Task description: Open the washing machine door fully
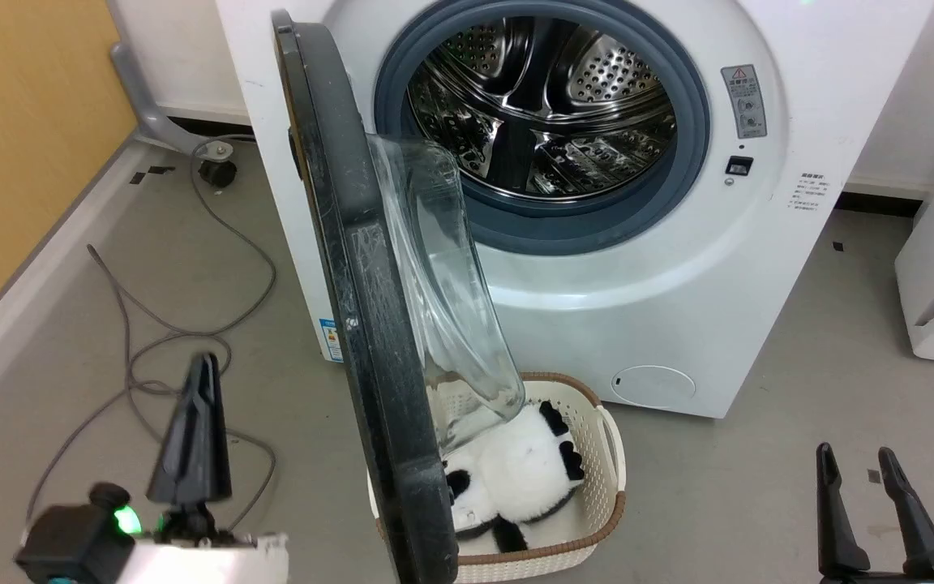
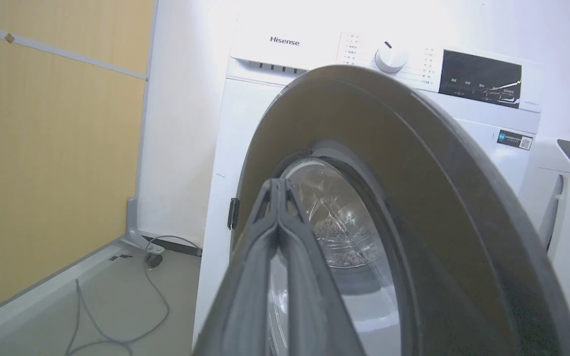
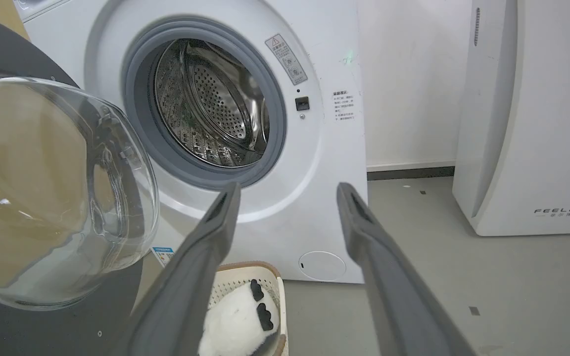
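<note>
The washing machine door (image 1: 370,324) stands swung out from the white machine (image 1: 678,324), edge-on in the head view, its clear glass bowl (image 3: 42,198) bulging right. The steel drum (image 1: 540,105) lies bare behind it. My left gripper (image 1: 206,365) is shut on nothing, low on the floor side left of the door's black outer face and apart from it. In the left wrist view my left gripper (image 2: 277,183) points at that black rim (image 2: 413,198). My right gripper (image 1: 854,453) is open and holds nothing, at the lower right, well clear of the machine. In its wrist view my right gripper (image 3: 287,190) frames the machine's front.
A white woven basket (image 1: 609,454) with a panda plush (image 1: 516,470) sits on the floor under the door. A grey cable (image 1: 191,324) loops over the floor at the left, by a wooden wall. A white FEELBIRD appliance (image 3: 527,123) stands to the machine's right.
</note>
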Available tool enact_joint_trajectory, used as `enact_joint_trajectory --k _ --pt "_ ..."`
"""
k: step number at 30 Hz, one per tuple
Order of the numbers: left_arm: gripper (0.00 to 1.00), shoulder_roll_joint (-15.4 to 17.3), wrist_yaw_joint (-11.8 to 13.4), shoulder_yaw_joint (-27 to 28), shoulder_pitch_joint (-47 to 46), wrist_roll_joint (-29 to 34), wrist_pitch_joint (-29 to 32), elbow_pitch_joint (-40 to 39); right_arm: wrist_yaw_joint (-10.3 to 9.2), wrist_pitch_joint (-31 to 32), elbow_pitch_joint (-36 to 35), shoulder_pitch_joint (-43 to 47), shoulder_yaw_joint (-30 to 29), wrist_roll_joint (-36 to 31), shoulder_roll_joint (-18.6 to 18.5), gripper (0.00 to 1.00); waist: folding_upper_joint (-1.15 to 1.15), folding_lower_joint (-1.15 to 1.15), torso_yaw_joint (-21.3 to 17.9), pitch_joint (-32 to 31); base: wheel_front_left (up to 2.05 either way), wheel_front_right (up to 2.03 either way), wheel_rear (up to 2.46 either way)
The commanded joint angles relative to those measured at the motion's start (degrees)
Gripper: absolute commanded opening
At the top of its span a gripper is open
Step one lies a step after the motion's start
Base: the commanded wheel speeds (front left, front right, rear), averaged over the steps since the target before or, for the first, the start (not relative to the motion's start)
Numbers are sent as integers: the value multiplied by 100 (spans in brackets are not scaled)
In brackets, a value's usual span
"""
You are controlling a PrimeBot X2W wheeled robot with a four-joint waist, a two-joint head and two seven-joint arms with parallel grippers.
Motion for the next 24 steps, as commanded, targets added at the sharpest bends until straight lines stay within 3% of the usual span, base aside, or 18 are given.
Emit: enact_joint_trajectory --k 1,7,16,24 --pt "0 3 15 26 -135 7 -30 -130 5 -24 34 20 -3 -6 15 100 0 0 2 -2 0 0 0" --pt "0 2 97 -23 -505 -23 -30 -881 5 -25 94 -11 -78 -94 35 100 0 0 2 2 0 0 0" --pt "0 2 206 -641 -677 191 -31 -1636 5 -25 155 -25 -75 -112 63 100 0 0 -2 18 0 0 0" --pt "0 2 87 -1442 -491 404 76 -1546 5 -25 202 -35 -80 -77 79 100 0 0 78 46 0 0 0"
